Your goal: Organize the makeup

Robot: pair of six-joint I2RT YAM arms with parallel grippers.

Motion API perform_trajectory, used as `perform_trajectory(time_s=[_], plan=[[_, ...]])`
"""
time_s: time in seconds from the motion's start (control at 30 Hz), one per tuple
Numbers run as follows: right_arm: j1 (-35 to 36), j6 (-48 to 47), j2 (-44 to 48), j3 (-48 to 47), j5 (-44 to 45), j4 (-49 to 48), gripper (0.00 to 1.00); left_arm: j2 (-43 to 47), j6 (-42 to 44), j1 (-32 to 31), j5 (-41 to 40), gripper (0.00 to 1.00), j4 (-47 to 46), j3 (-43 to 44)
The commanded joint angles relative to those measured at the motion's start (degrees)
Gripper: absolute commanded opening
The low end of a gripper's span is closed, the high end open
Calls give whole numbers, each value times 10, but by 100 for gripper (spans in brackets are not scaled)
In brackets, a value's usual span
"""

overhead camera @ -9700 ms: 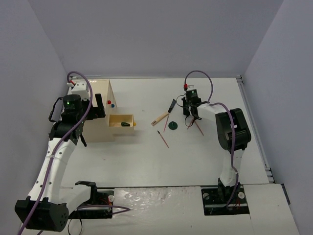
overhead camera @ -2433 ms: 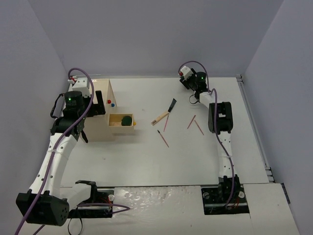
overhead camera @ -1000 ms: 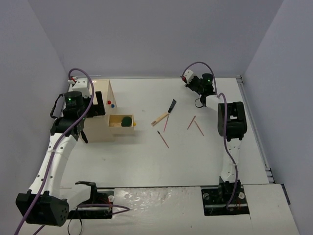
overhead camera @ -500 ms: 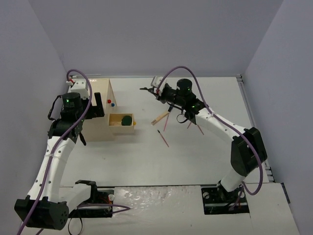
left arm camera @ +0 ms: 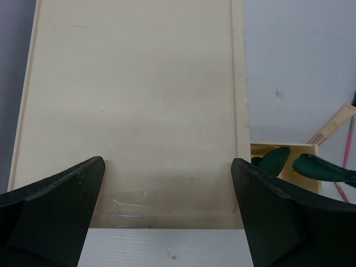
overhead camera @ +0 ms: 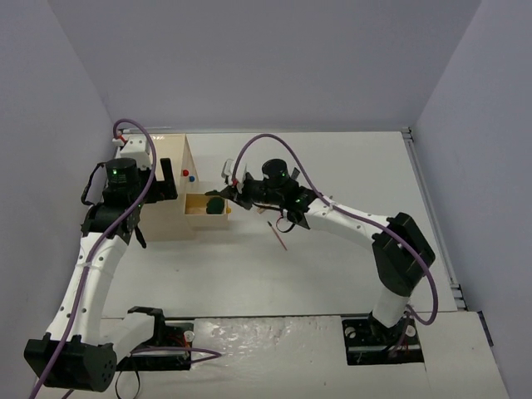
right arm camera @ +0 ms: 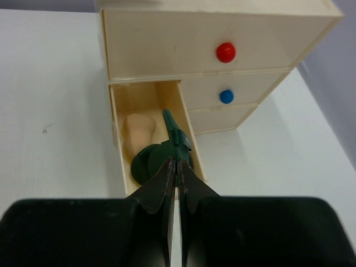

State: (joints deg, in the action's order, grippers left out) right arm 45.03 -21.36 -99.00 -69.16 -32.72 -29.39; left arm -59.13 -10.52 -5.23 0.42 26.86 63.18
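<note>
Our right gripper hung at the open drawer of the big beige wooden box in the top view, though from there we could not tell what its fingers held. A dark green round compact lay inside that drawer. A thin pink-red pencil lay on the white table just beside the right arm.

In the left wrist view, our left gripper stood over the flat top of the box with its fingers spread wide and nothing between them. The drawer showed at the right. Past it lay a wooden-handled brush with a thin pink pencil beside it.

In the right wrist view, the right fingers were pinched tight on a second dark green compact, held on edge over the drawer. Under it we saw a beige sponge and the flat compact. Whether they touched, we could not tell. A red knob and a blue knob marked the closed drawers.
</note>
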Motion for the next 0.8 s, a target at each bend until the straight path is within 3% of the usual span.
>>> perform_trajectory(time_s=[0.0,0.27,0.77], plan=[[19,50,-24,-44,-6,-45,0,4,-3,0,3,97,-22,14],[30,76,-61,-54,20,-71,1,4,-3,0,2,97,-22,13],[27,89,-27,-50,50,-71,51,-1,-2,0,4,97,-22,14]])
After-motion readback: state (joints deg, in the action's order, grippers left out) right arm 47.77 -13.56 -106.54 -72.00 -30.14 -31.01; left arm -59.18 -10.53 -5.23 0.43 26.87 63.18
